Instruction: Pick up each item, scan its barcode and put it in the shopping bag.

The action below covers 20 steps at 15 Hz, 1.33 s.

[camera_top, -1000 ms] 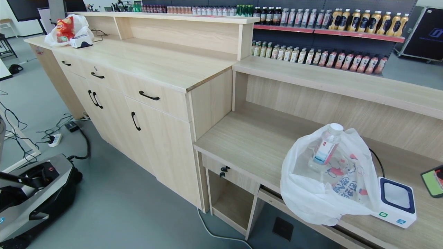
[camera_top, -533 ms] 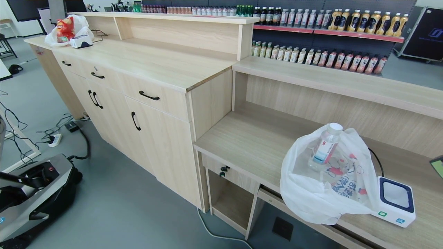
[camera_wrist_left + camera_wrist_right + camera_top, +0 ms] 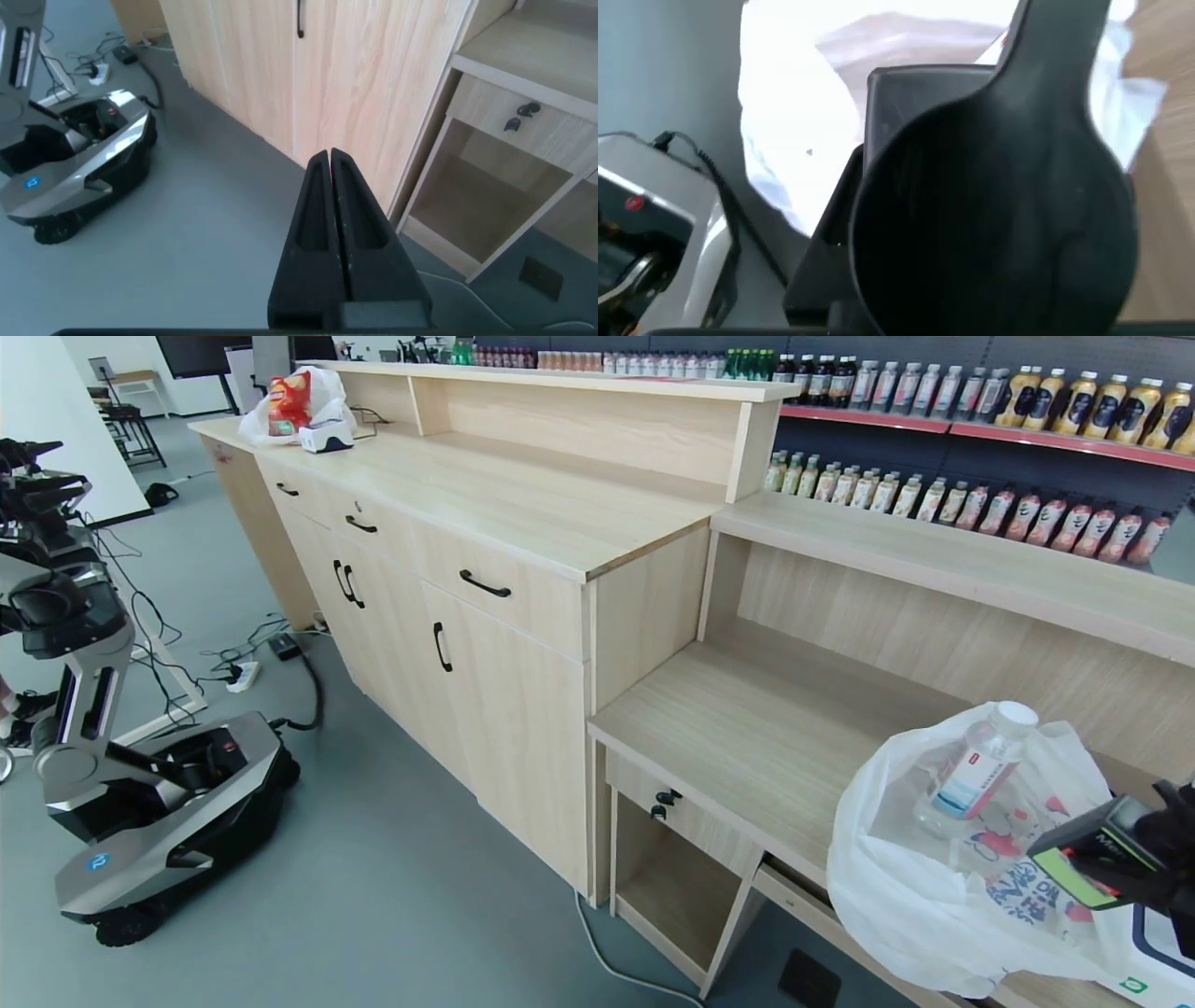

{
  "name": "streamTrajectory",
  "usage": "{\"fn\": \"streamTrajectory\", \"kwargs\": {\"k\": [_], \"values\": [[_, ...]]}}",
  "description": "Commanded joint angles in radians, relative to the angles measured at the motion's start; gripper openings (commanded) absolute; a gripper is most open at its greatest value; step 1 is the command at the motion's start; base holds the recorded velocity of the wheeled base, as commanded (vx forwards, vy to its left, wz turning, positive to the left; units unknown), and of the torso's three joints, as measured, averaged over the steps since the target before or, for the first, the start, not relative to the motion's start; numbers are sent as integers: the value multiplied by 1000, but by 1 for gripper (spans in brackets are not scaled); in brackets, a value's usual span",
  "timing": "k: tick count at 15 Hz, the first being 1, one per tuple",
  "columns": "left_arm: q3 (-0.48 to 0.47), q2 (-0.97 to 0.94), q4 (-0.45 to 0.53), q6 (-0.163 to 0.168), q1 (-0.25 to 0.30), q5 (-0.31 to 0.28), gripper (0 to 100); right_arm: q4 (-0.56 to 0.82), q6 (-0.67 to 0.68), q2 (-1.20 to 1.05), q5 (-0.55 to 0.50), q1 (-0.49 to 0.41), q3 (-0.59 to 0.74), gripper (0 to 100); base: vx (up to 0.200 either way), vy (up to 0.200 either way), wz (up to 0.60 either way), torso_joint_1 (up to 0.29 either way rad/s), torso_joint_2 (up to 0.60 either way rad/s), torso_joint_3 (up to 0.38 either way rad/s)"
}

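Observation:
A white plastic shopping bag (image 3: 934, 905) stands open on the low wooden desk (image 3: 747, 728) at the right, with a clear water bottle (image 3: 971, 765) leaning inside it. My right gripper (image 3: 1158, 859) is shut on a dark flat box with a green side (image 3: 1083, 863), held over the bag's right rim. In the right wrist view the box (image 3: 906, 103) hangs above the bag (image 3: 794, 112). A white scanner (image 3: 1158, 961) lies just right of the bag, partly hidden by it. My left gripper (image 3: 332, 177) is shut and holds nothing, high over the grey floor beside the cabinet.
A tall wooden counter (image 3: 523, 504) with drawers runs to the left of the desk; a second bag and scanner (image 3: 299, 406) sit at its far end. Shelves of bottles (image 3: 934, 495) line the back. Another wheeled robot (image 3: 140, 784) and cables (image 3: 243, 672) occupy the floor at left.
The camera has turned, shifting the whole scene. The green-sided box, earlier at the picture's right edge, now sits over the bag's rim in my right gripper.

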Motion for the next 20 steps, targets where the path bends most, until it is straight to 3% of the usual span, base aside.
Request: {"fn": "streamTrajectory", "kwargs": {"k": [1, 5, 12, 17, 20], "values": [[0, 0, 0, 0, -1, 1, 0, 20, -12, 93, 1, -2, -2, 0, 0, 0, 0, 0, 0, 0], [0, 0, 0, 0, -1, 1, 0, 5, -10, 243, 0, 23, -23, 0, 0, 0, 0, 0, 0, 0], [0, 0, 0, 0, -1, 1, 0, -204, 21, 470, -3, 148, -97, 0, 0, 0, 0, 0, 0, 0], [0, 0, 0, 0, -1, 1, 0, -208, 21, 590, -5, 173, -131, 0, 0, 0, 0, 0, 0, 0], [0, 0, 0, 0, -1, 1, 0, -280, 25, 660, -5, 178, -158, 0, 0, 0, 0, 0, 0, 0]]}}
